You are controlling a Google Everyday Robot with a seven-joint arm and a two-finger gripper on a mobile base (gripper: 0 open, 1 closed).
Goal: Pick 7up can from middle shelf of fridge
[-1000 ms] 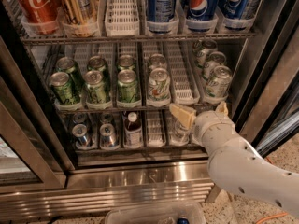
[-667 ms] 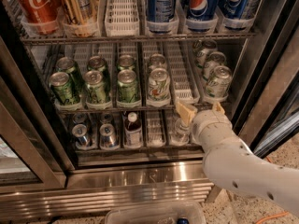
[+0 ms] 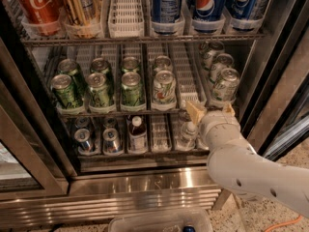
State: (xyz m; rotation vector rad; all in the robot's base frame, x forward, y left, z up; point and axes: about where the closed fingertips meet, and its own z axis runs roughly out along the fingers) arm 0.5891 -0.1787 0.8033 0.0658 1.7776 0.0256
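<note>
The fridge (image 3: 145, 190) stands open. On its middle shelf (image 3: 112, 113) a pale silvery 7up can (image 3: 164, 86) stands at the front of a lane, with a second one (image 3: 162, 63) behind it. My gripper (image 3: 211, 111) is at the shelf's front rail, to the right of that can and just below the pale cans (image 3: 224, 83) in the right-hand lane. Its tan fingers (image 3: 195, 112) are spread apart and hold nothing. An empty white lane tray (image 3: 186, 76) lies between the 7up can and the gripper.
Dark green cans (image 3: 99, 88) fill the left lanes of the middle shelf. Coke (image 3: 36, 6) and Pepsi cans (image 3: 208, 4) stand on the rack above. Small cans and a bottle (image 3: 137, 134) sit on the rack below. A clear plastic bin (image 3: 159, 222) is on the floor in front.
The gripper has crept slightly forward toward the middle shelf's front rail, fingers still apart. The cans have not moved.
</note>
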